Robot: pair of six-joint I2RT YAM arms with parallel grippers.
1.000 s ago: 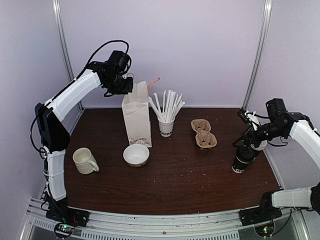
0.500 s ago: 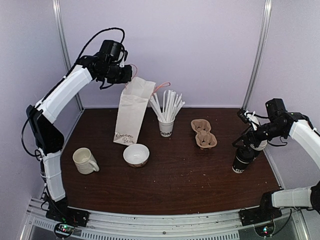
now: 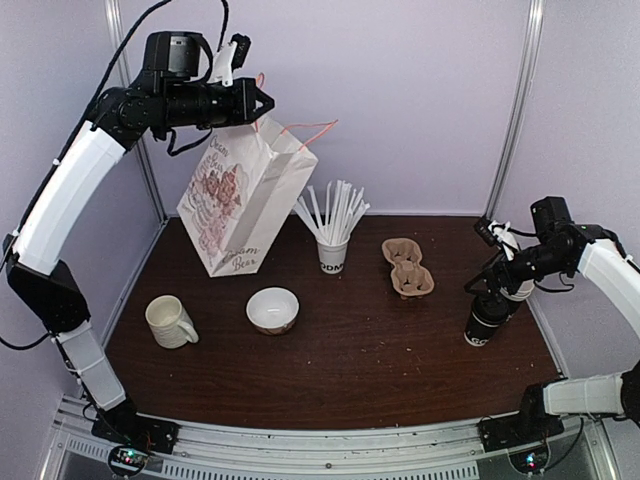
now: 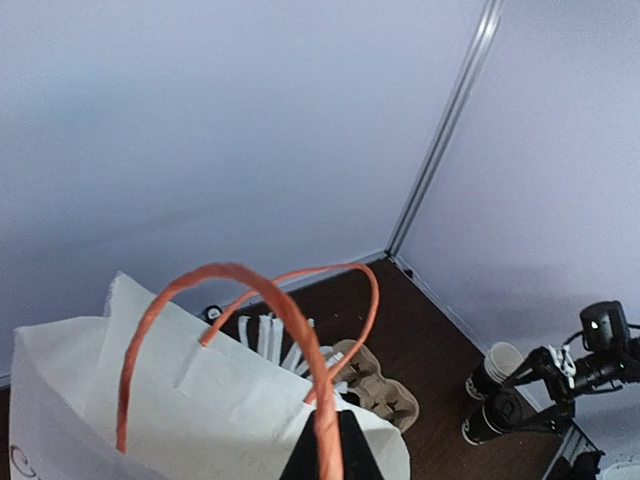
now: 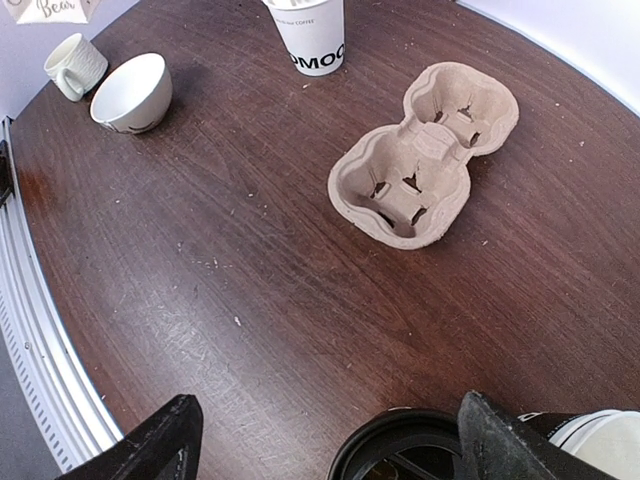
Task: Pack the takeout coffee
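Right jaws first: spread wide and released, gripping nothing. Their two fingers (image 5: 160, 445) stand either side of a black lid. The takeout coffee (image 3: 486, 322) sits straight beneath them, upright at the right edge of the counter (image 3: 380, 370), long axis vertical, lid up. One finger looks close to the lid and the other stands clear, so no squeeze yet. That's the relation that matters: the cup is directly under the right jaws and the right arm is by far the nearer. My read is that a short drop and a close is all the pick calls for.

Over to the left jaws, clenched on the top of the paper bag (image 3: 235, 205), right at the orange handle (image 4: 220, 267). Whether handle or rim is pinched, I can't tell. The bag hangs in the air, tilted, mouth up by the jaws and base swung down to the left. It's well apart from the cup, with the stirrer cup (image 3: 332, 255) and the pulp carrier (image 3: 408, 267) on the counter between them.

What's different: a second ago that bag stood upright on the counter, and half a second ago it was tipping. Now it's clear off the surface and higher, printed face showing. The right arm and the cup haven't budged.
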